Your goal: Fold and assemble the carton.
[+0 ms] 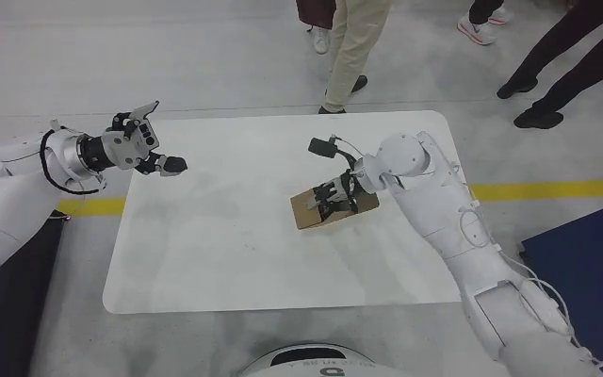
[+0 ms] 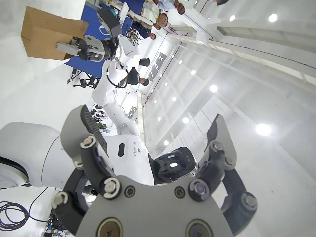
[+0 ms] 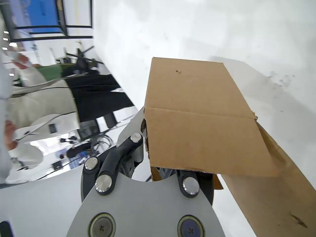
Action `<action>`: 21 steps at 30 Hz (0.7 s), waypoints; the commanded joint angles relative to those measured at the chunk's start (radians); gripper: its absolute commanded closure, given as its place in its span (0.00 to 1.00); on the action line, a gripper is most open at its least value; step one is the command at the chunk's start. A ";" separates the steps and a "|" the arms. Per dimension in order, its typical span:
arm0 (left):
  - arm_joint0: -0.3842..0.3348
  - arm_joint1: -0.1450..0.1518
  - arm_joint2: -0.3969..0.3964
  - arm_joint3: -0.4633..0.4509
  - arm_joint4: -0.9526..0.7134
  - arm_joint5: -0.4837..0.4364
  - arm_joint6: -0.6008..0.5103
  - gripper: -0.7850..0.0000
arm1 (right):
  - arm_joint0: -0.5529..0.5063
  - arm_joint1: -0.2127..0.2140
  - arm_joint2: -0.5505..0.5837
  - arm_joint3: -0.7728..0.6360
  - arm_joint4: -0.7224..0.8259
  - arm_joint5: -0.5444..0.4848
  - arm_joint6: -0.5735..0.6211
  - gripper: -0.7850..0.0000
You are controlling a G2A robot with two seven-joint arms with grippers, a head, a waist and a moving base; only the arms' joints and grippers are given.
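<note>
Cardboard carton (image 1: pixel 306 213) sits on the tabletop (image 1: pixel 226 245) right of centre, with the right gripper (image 1: pixel 331 197) clamped on one wall. It looks light and stiff but easily creased, so flap edges seem the best hold. The left gripper (image 1: pixel 175 165), jaws apart, hovers over the left edge near the far corner.

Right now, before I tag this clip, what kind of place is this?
Likely a large factory-style hall or robot test floor: a high ceiling with rows of round lights, a yellow line on the grey floor, and a white work table bearing the carton.
</note>
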 commanded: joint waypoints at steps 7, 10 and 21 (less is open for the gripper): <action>0.000 0.000 0.000 0.000 0.000 0.000 0.000 0.00 | 0.065 -0.027 -0.160 0.037 -0.126 0.011 0.009 0.37; 0.000 0.000 0.000 0.000 0.000 0.000 0.000 0.00 | 0.086 -0.032 -0.178 0.027 -0.140 0.003 -0.010 0.00; 0.000 0.000 0.000 0.000 0.000 0.000 0.000 0.00 | 0.096 -0.014 -0.165 -0.152 -0.231 -0.001 -0.012 0.00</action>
